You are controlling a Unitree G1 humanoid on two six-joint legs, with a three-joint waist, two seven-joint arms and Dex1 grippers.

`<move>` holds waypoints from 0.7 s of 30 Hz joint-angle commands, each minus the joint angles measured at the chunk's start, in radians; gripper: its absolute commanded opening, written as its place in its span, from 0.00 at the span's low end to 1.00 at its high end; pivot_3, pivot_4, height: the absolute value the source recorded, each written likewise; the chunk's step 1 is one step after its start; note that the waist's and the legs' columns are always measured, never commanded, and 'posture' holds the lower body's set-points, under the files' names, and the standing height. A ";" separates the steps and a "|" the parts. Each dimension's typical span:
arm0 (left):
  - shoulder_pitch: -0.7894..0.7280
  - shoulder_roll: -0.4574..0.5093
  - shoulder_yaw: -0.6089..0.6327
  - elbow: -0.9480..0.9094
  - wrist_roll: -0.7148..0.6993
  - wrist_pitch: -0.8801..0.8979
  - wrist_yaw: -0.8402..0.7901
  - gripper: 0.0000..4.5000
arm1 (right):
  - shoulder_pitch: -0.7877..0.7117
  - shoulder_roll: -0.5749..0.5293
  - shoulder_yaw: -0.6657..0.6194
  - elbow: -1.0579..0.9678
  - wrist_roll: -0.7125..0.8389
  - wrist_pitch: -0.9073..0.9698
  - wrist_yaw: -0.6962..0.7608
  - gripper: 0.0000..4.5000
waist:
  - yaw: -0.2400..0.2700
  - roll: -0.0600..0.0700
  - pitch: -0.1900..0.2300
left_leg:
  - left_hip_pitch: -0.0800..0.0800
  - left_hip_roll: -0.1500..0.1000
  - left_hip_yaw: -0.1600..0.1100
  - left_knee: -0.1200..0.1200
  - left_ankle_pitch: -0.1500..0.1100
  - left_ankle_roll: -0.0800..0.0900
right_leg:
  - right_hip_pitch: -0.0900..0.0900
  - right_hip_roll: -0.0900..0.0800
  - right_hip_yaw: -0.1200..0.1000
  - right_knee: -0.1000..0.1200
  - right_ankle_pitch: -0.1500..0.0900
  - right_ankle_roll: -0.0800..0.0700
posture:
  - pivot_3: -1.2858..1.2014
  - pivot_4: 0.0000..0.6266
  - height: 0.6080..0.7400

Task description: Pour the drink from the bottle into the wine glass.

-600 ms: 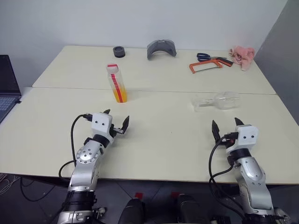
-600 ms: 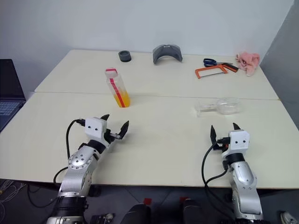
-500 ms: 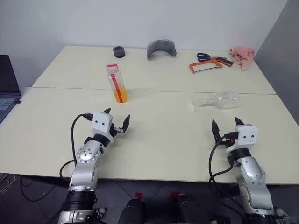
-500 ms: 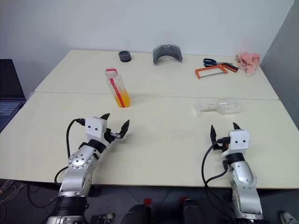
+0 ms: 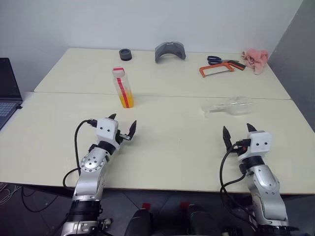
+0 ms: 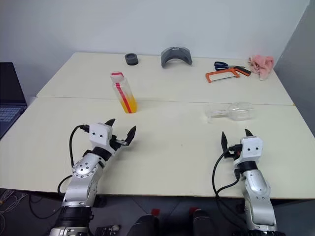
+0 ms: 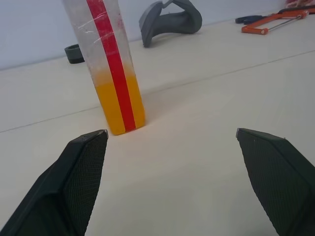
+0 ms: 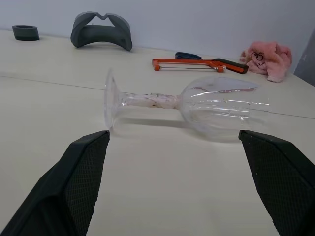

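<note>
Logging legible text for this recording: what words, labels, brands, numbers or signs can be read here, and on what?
None can be read.
bottle: the red label strip shows no lettering that can be made out; the cap is plain red and white.
wine glass: no markings.
laptop: keys too small to read.
hacksaw, scissors, pink cloth: no text visible.

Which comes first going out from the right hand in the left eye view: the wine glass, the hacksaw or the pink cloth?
From the right hand, which is open:
1. Wine glass, lying on its side just ahead of the hand.
2. Hacksaw, farther back on the rear table, beside the scissors.
3. Pink cloth, at the far right corner; only a little beyond the hacksaw.
</note>
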 commanded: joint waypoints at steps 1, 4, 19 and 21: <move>-0.012 0.005 0.017 -0.003 -0.006 -0.033 0.006 1.00 | -0.005 -0.008 -0.006 -0.025 0.005 -0.016 0.004 1.00 | 0.000 0.000 0.000 | 0.000 0.000 0.000 0.000 0.000 0.000 | 0.000 0.000 0.000 0.000 0.000 0.000 | 0.52 0.24 1.00; -0.021 0.004 0.019 0.011 -0.006 -0.031 0.011 1.00 | -0.004 -0.008 -0.005 -0.026 0.004 -0.016 0.004 1.00 | 0.000 0.000 0.000 | 0.000 0.000 0.000 0.000 0.000 0.000 | 0.000 0.000 0.000 0.000 0.000 0.000 | 0.52 0.24 1.00; -0.050 -0.011 0.014 0.021 -0.022 -0.031 -0.001 1.00 | -0.004 -0.004 0.001 -0.022 0.003 -0.021 0.003 1.00 | 0.000 0.000 0.000 | 0.000 0.000 0.000 0.000 0.000 0.000 | 0.000 0.000 0.000 0.000 0.000 0.000 | 0.52 0.24 1.00; -0.051 -0.012 0.014 0.021 -0.022 -0.031 -0.003 1.00 | -0.004 -0.004 0.002 -0.022 0.003 -0.021 0.004 1.00 | 0.000 0.000 0.000 | 0.000 0.000 0.000 0.000 0.000 0.000 | 0.000 0.000 0.000 0.000 0.000 0.000 | 0.52 0.24 1.00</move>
